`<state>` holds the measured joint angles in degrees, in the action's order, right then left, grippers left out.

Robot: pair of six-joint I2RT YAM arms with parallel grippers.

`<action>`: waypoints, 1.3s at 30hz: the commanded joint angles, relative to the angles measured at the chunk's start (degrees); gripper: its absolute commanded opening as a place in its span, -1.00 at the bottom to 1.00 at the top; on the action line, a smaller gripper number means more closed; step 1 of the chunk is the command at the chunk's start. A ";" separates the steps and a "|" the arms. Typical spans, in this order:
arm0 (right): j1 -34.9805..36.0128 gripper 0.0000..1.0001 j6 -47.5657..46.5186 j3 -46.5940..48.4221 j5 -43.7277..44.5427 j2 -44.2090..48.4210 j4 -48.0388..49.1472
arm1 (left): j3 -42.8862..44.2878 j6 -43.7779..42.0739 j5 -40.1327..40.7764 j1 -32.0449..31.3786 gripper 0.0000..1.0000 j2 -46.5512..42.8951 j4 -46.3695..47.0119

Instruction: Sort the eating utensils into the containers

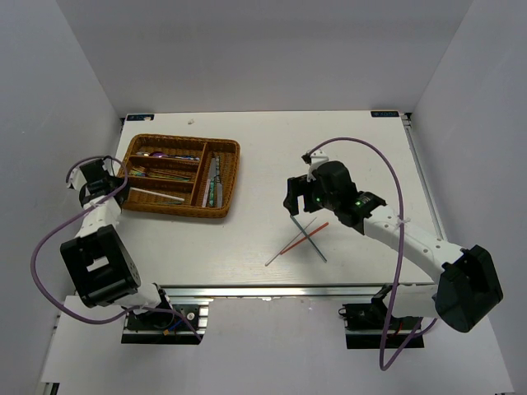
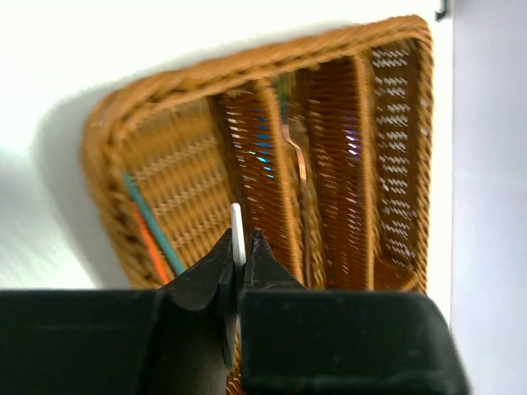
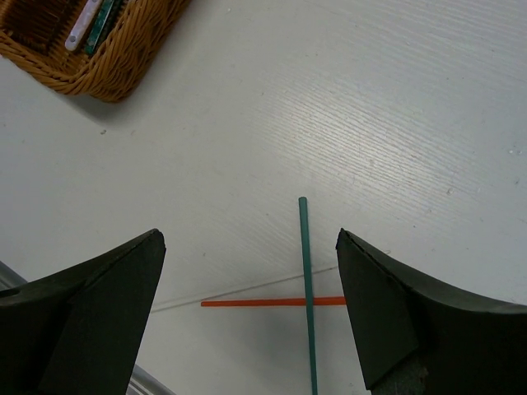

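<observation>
On the far-left part of the white surface (image 1: pixel 346 148) sits the brown wicker tray (image 1: pixel 226 177), its long compartments already holding utensils. A teal and orange pair of sticks (image 2: pixel 148 234) lies in one end section and a copper utensil (image 2: pixel 295 156) in a middle one. At the tray's near side, the left fingers (image 2: pixel 206 276) pinch almost fully together on the end of a slim white chopstick (image 2: pixel 237 230). They hold it out level over the basketwork.

Right of centre, well apart from the tray, three loose chopsticks lie crossed on the bare surface. A teal chopstick (image 3: pixel 305 271) crosses an orange chopstick (image 3: pixel 263 303), and a thin pale chopstick (image 3: pixel 247 288) runs beside the orange one. The right fingers (image 3: pixel 99 304) hang above this crossing, spread wide on either side of the teal stick and gripping nothing.
</observation>
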<state>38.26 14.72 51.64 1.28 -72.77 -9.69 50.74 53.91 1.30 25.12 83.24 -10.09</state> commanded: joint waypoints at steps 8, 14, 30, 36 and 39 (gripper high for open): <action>-0.12 0.79 -4.94 1.27 2.42 -1.40 -3.20 | -1.17 0.15 -7.11 -1.48 -0.15 0.78 4.38; -0.12 0.79 -7.42 1.72 4.43 -3.69 -7.97 | -1.88 -0.03 -7.19 -2.62 0.51 0.60 3.93; 3.13 -0.15 -7.51 -1.27 5.32 -7.55 -14.75 | 9.39 -16.89 -3.84 -8.16 0.96 -12.64 -14.52; 3.84 -0.32 -8.57 1.09 6.98 -13.79 -12.90 | 2.18 -21.64 -5.44 -8.51 0.96 -18.82 -13.72; 3.84 -0.34 -8.83 1.36 7.07 -16.07 -12.54 | 1.12 -22.09 -6.12 -9.04 0.96 -18.38 -13.82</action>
<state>41.82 6.98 50.89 7.57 -87.53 -23.90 53.69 34.96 -3.79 16.49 64.29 -22.13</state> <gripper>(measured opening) 0.335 0.981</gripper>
